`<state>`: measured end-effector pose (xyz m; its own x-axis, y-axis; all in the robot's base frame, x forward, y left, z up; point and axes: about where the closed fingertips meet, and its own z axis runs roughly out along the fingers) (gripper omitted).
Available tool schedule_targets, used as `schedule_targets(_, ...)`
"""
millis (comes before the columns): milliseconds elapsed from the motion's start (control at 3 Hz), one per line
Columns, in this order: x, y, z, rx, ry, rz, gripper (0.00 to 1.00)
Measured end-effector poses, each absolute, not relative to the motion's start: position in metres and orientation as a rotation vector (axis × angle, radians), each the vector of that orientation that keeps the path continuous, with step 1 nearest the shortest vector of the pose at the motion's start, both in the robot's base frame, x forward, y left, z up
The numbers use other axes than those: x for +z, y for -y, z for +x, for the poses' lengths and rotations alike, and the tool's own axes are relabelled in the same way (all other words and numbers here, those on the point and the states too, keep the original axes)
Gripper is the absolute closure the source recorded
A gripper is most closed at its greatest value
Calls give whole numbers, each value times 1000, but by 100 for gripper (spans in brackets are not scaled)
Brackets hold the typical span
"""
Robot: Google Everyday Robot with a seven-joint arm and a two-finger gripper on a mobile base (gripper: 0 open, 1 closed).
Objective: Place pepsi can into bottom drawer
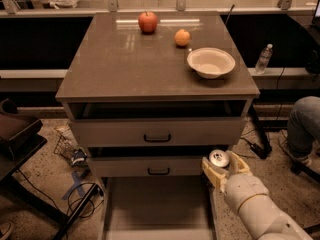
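Nearest to the camera, at the front right corner of the cabinet (125,64), the gripper (223,165) holds the one pepsi can (219,158) upright, with its two pale fingers closed on the sides of the can. Only the silver top of the can shows, so no label can be read. The can is at the height of the middle drawer, beside the right wall of the bottom drawer (157,209), which is pulled out at the foot of the cabinet. The cabinet has three drawers, and the two upper ones have one black handle each. On the cabinet top stand one bowl (211,62), one orange (182,37) and, farthest, one apple (148,22). Right of the cabinet stands one bottle (263,59).
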<state>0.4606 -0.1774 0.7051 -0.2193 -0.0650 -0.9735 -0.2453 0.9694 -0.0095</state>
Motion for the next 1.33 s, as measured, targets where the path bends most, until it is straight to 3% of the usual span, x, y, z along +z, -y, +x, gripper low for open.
schedule_targets(667,680,167,462,203,-1803,-239,100)
schedule_targets(1333,587,141,472,268,-1804,-277,100)
